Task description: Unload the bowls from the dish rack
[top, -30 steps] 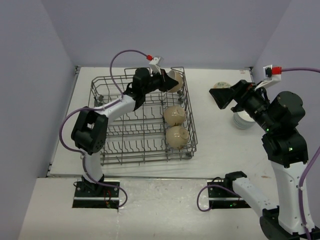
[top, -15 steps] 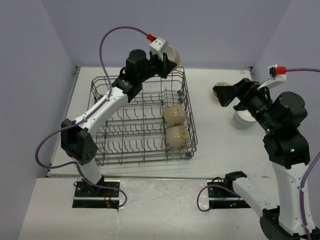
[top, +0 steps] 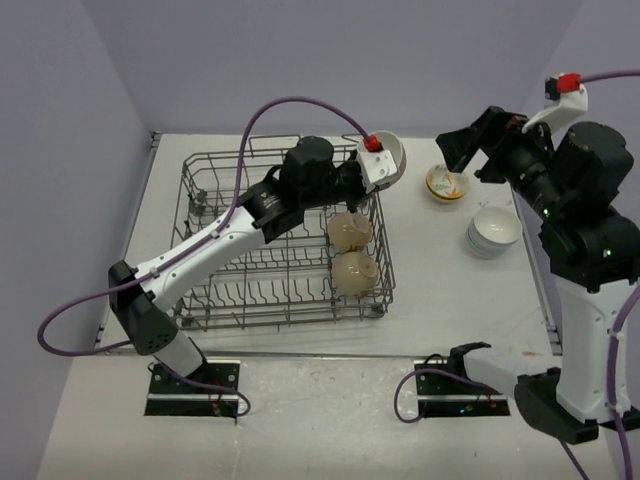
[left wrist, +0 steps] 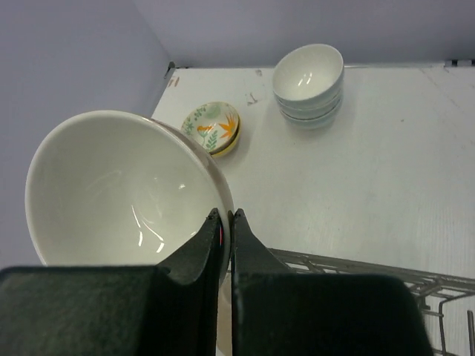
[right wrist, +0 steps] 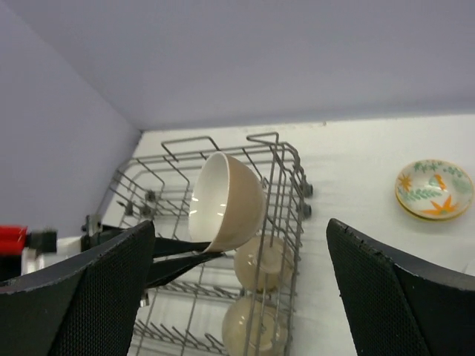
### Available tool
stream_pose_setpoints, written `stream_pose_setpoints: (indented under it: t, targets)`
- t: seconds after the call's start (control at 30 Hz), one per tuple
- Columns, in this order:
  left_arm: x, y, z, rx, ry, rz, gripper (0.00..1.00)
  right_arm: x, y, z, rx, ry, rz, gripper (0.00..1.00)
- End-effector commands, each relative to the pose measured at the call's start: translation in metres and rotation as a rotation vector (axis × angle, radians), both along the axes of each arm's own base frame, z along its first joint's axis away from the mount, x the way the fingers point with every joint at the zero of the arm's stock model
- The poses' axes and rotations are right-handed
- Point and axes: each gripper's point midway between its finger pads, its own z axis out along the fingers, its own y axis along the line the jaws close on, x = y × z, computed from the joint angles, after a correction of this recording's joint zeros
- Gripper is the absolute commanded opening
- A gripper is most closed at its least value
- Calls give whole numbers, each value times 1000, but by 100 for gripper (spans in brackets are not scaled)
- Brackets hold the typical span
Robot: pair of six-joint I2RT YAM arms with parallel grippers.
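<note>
aloft, glossy round bowl (left wrist: 126, 185), grey wire rack (top: 280, 312)

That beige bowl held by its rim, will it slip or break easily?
Probably slippery: the beige bowl looks glossy, and the left gripper pinches only its rim. Looks like stiff ceramic, so a drop would likely chip it.

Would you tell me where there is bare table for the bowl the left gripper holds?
Bare table lies between the dish rack and the stack of white bowls, and in front of that stack toward the near edge. It is crowded at the far right, where the yellow bowl sits close to the stack.
</note>
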Motion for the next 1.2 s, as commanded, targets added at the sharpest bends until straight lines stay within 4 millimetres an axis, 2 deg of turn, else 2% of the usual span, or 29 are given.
stream_pose_setpoints:
  t: [0.0,0.03,0.07,0.1,0.13,0.2,0.27,0.3,0.33,0.37,0.4,0.5,0.53,0.6,0.73,0.87,0.93,1.03,1.07,1.1,1.13,1.17]
  targets:
    - [-18,19,53,0,-272,-13,0,16,5,-21,-129,139,35,96]
    - [-24,20,52,26,-285,-25,0,19,10,-24,-151,159,46,95]
    - [-25,21,50,44,-293,-18,0,28,13,-41,-190,230,49,94]
    - [-30,22,46,72,-286,-26,0,29,13,-35,-201,222,43,91]
    - [-36,21,48,84,-305,-39,0,30,20,-37,-215,234,62,90]
    - [-44,22,45,121,-301,-52,0,36,26,-46,-245,278,73,86]
    - [-51,18,46,141,-312,-77,0,32,37,-55,-279,319,110,81]
    - [-56,14,36,175,-294,-100,0,35,44,-61,-306,337,118,81]
    - [-59,12,35,185,-288,-114,0,35,46,-67,-322,355,128,81]
    - [-62,11,38,185,-292,-121,0,35,47,-77,-343,387,127,79]
    - [-64,7,32,202,-283,-128,0,34,49,-81,-358,394,127,77]
    - [-64,6,31,212,-289,-114,0,32,46,-103,-414,463,108,74]
    - [-65,6,30,214,-288,-115,0,31,46,-109,-429,480,108,69]
    - [-66,5,31,211,-291,-119,0,28,50,-125,-458,522,122,65]
    - [-67,7,34,207,-296,-117,0,27,51,-145,-514,578,107,38]
    - [-65,9,37,203,-306,-104,0,28,56,-144,-524,566,109,18]
    - [-62,9,35,209,-307,-88,0,29,58,-142,-521,557,113,0]
    - [-56,11,36,204,-302,-47,0,33,58,-134,-501,513,98,0]
    - [-53,11,41,181,-297,-19,11,32,56,-128,-484,488,90,0]
    - [-46,16,45,173,-301,33,36,34,57,-124,-465,470,95,0]
    - [-44,17,46,164,-300,53,66,38,58,-117,-430,443,85,0]
    - [-44,20,54,137,-302,71,74,42,49,-112,-403,435,53,0]
